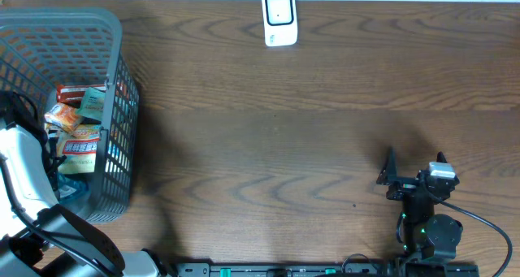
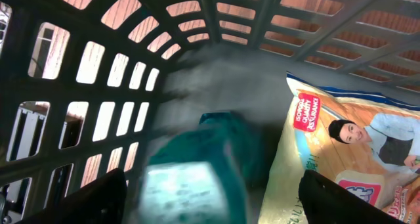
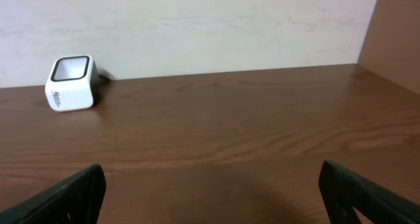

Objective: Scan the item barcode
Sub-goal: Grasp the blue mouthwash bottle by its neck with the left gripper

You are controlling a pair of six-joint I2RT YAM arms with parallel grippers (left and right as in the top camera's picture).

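My left gripper [image 2: 210, 199] is down inside the grey basket [image 1: 123, 82]. Its dark fingers [image 2: 85, 201] stand wide apart, one on each side of a blurred teal packet [image 2: 197, 161] with a pale label; no contact shows. Right of the packet lies a pale yellow bag [image 2: 341, 145] printed with a man's picture. In the overhead view the white left arm [image 1: 20, 167] hides that gripper. The white barcode scanner [image 1: 279, 19] stands at the table's far edge and also shows in the right wrist view, scanner [image 3: 69, 84] at left. My right gripper [image 1: 414, 166] is open and empty over the front right of the table.
The basket holds several snack packets [image 1: 80, 135] and fills the table's left end. Its lattice wall [image 2: 98, 86] closes in around the left gripper. A pale wall [image 3: 197, 27] rises behind the scanner. The wooden tabletop [image 1: 268, 147] spans between basket and right arm.
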